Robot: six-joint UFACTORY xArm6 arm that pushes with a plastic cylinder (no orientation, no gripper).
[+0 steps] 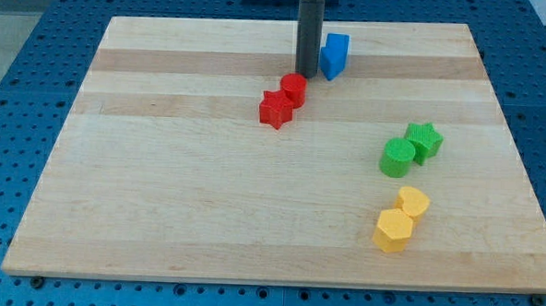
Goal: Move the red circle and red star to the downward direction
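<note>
The red circle and the red star sit touching each other near the top middle of the wooden board, the star just below and left of the circle. My tip stands just above and right of the red circle, very close to it or touching it. A blue block sits right beside the rod on its right.
A green circle and a green star sit together at the view's right. Two yellow blocks sit below them, near the lower right.
</note>
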